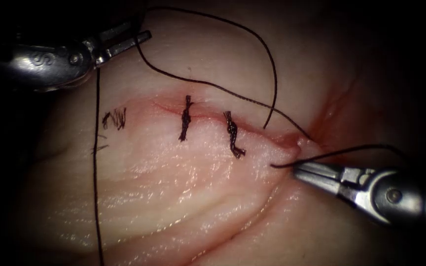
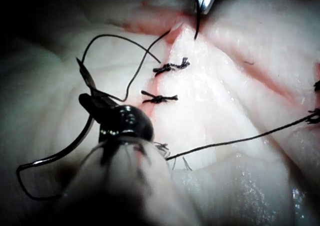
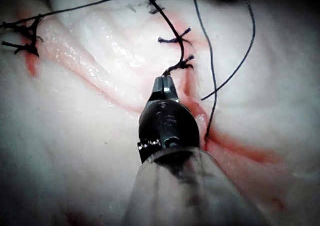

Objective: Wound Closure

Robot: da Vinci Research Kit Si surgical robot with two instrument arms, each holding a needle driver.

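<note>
Where the left hand (image 1: 124, 39) sits: above and left of the cut (image 1: 208, 114), well apart from it, off the tissue (image 1: 173, 197).
Left hand grip: its jaws look open beside the thread (image 1: 213, 84), which runs from them down and right towards the cut.
Right hand (image 1: 299, 168): at the cut's right end, tip just above the tissue, jaws clamped on thread; a short dark end (image 1: 282, 164) pokes out leftward past the tip.
Stitches: two tied ones, (image 1: 186, 118) and (image 1: 232, 134), cross the cut to the left of my right hand.
Needle: I cannot tell where it lies; a thick curved strand (image 2: 50, 158) with a glint beside the left hand's wrist could be needle or thread.
Key relation: the open right end of the cut lies right at my right hand, far from my left; the thread's line runs slantwise between them.
Red fluid (image 1: 329, 116): beyond the right end.
</note>
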